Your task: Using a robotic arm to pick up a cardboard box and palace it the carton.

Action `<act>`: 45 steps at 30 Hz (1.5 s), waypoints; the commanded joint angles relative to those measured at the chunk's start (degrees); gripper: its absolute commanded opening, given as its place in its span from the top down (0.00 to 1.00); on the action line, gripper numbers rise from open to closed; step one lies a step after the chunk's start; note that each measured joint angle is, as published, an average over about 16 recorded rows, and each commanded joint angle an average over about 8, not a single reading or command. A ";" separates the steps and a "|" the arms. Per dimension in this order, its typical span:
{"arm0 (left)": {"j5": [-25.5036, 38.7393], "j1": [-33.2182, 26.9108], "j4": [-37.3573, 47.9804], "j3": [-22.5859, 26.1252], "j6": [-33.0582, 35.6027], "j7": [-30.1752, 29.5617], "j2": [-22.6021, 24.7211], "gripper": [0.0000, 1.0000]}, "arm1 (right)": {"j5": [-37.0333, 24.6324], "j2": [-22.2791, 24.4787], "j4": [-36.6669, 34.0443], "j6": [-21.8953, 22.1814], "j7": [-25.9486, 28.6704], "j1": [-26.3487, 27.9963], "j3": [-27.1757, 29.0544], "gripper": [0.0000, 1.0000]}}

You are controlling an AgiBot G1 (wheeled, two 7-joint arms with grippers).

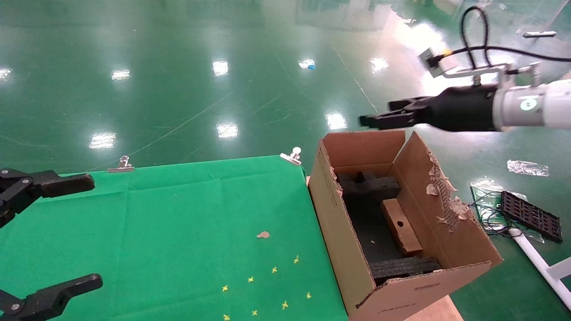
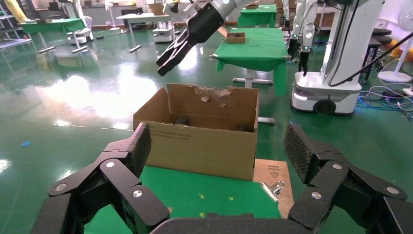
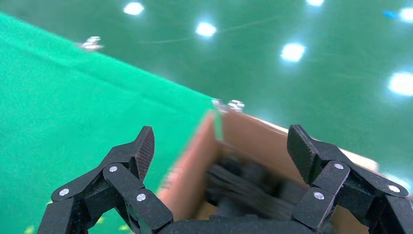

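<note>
The right gripper (image 1: 377,117), black and multi-link on the white tubular robotic arm (image 1: 531,106) with its grey bracket and black cable, hangs in the air above the far end of the large brown corrugated carton (image 1: 339,232). Its fingers (image 3: 139,151) are spread wide apart in the right wrist view and hold nothing. In the left wrist view the same gripper (image 2: 168,61) shows high over the carton (image 2: 204,141), pointing down toward it.

The small closed brown cardboard box (image 1: 400,225), oblong with a round dark hole in its upper face, lies inside the carton on the black foam padding (image 1: 370,189), close along the wall on the robot's right. That wall's flap (image 1: 439,187) stands upright and its inner edge is torn and ragged. The carton sits just beside the right edge of the green cloth-covered table (image 1: 178,223), on a pale wooden board (image 1: 435,310).

The left gripper (image 1: 71,232) is held high over the near left part of the table, its black fingers (image 2: 131,151) wide open and empty. On the cloth lie small yellow cross marks (image 1: 274,269) and a scrap of brown cardboard (image 1: 263,234); silver metal clips (image 1: 121,166) pinch the cloth's far edge. On the glossy green floor (image 1: 223,80) to the right of the carton lie a black perforated tray (image 1: 531,216) and clear plastic wrapping (image 1: 527,167)
</note>
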 commanded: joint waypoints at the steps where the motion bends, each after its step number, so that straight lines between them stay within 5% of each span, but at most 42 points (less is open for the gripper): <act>1: 0.00 0.00 0.00 0.01 0.00 0.00 0.00 0.00 | 0.68 -0.13 1.56 -0.85 -0.90 -1.92 2.22 0.00; 45: -0.09 -0.03 0.01 0.13 -0.05 0.07 -0.05 0.00 | 15.45 -3.03 35.30 -19.40 -20.48 -43.49 50.43 0.00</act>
